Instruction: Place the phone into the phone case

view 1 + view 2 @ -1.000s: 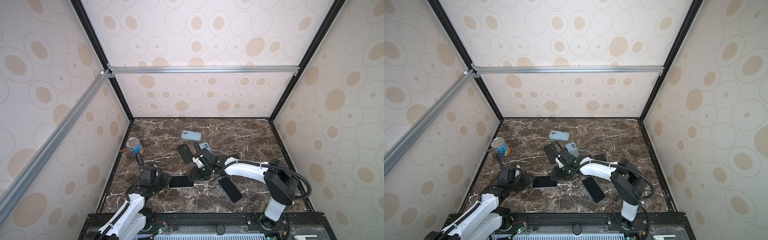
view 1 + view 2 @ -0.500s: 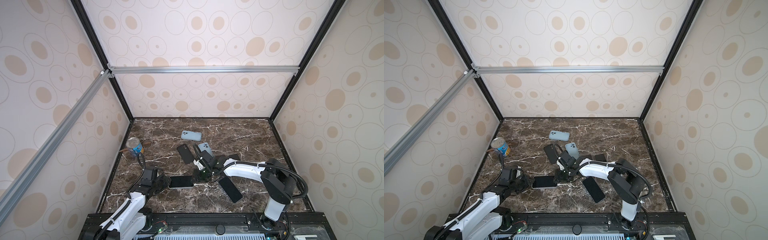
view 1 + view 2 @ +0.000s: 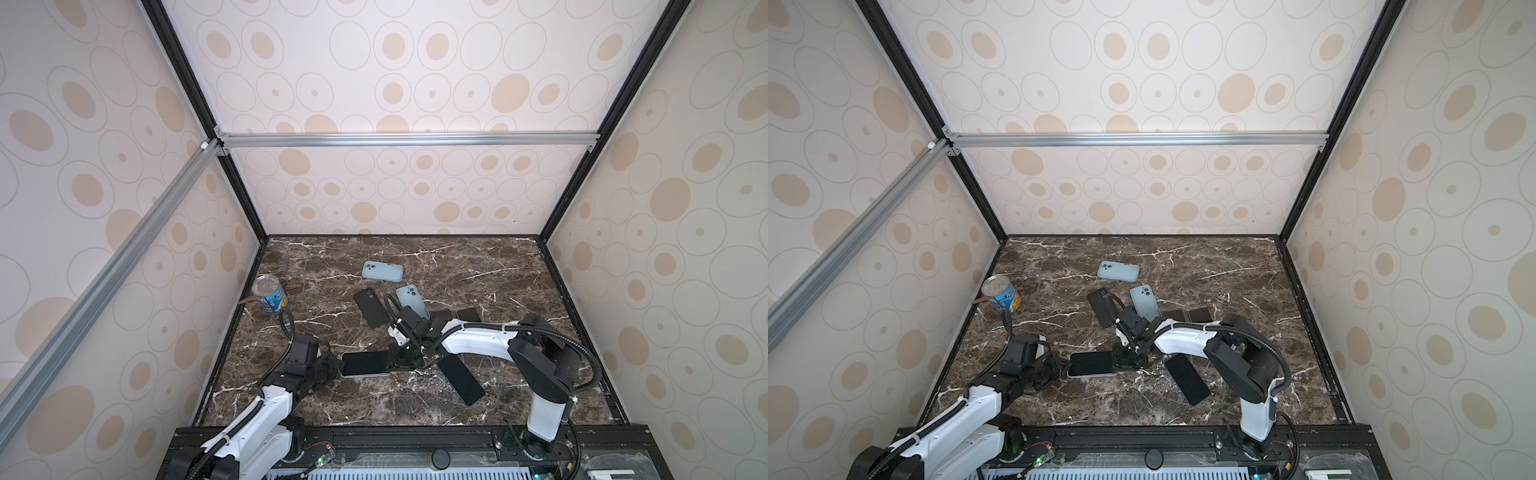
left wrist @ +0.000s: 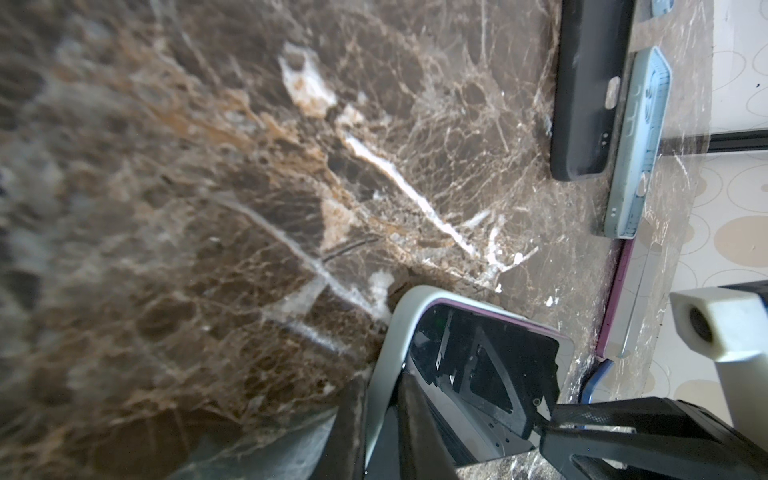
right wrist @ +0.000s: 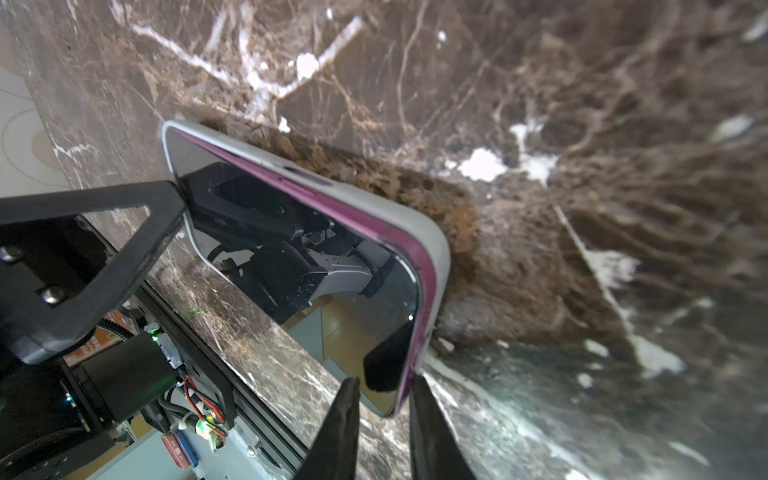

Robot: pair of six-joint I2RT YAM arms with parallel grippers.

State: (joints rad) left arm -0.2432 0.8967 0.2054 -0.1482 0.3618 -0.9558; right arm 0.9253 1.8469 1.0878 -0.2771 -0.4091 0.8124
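Note:
A dark-screened phone [image 3: 365, 363] with a purple rim lies flat near the table's front middle, inside a pale grey phone case [image 4: 399, 316]; both top views show it [image 3: 1091, 363]. At the phone's left end, my left gripper [image 4: 382, 415] is low at the table [image 3: 338, 368], its two fingers pinching the case's grey wall. My right gripper [image 5: 384, 399] reaches across to the phone's right end [image 3: 401, 360]. It is part open around that end, one finger on the glass side and the other against the case [image 5: 436, 232].
A tin can [image 3: 269, 296] stands by the left wall. Behind the phone lie two light blue cased phones [image 3: 382, 271] [image 3: 411, 300] and a black case [image 3: 369, 307]. Another black phone [image 3: 460, 379] lies front right, under the right arm. Dark flat items [image 3: 468, 314] lie behind that arm.
Both grippers have closed in over the last second, the left onto the case wall, the right around the phone's end. The phone has shifted slightly to the right.

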